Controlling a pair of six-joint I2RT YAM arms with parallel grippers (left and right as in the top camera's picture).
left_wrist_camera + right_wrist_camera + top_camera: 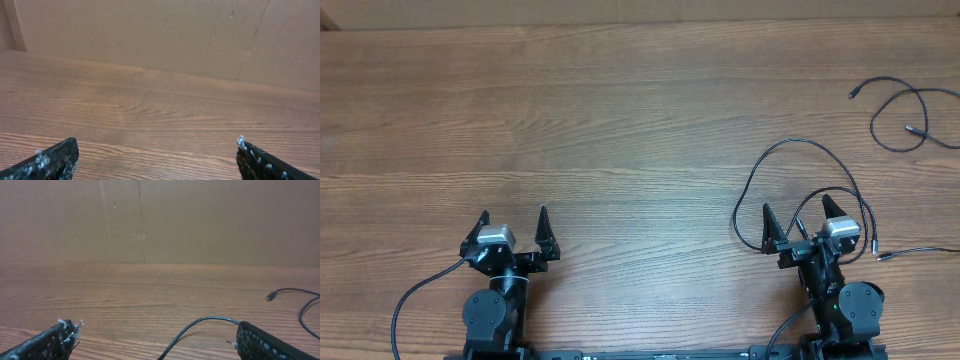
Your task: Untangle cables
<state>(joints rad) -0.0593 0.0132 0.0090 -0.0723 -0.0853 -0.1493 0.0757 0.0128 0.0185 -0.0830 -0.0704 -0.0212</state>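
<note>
One thin black cable [790, 146] lies in loose loops on the wooden table around my right gripper [798, 212]. Its plug tip [881, 256] rests to the right of that arm. The right gripper is open; an arc of this cable [200, 324] passes between its fingers in the right wrist view, and the gripper [157, 330] is not closed on it. A second thin black cable [905, 112] lies loosely looped at the far right, its plug tip [271, 296] visible in the right wrist view. My left gripper [514, 220] is open and empty, far from both cables; it also shows in the left wrist view [157, 150].
A brown cardboard wall [150, 30] stands along the table's far edge. Thicker black arm cables [415, 295] trail from the arm bases at the near edge. Bare wooden tabletop [620, 120] spreads across the left and middle.
</note>
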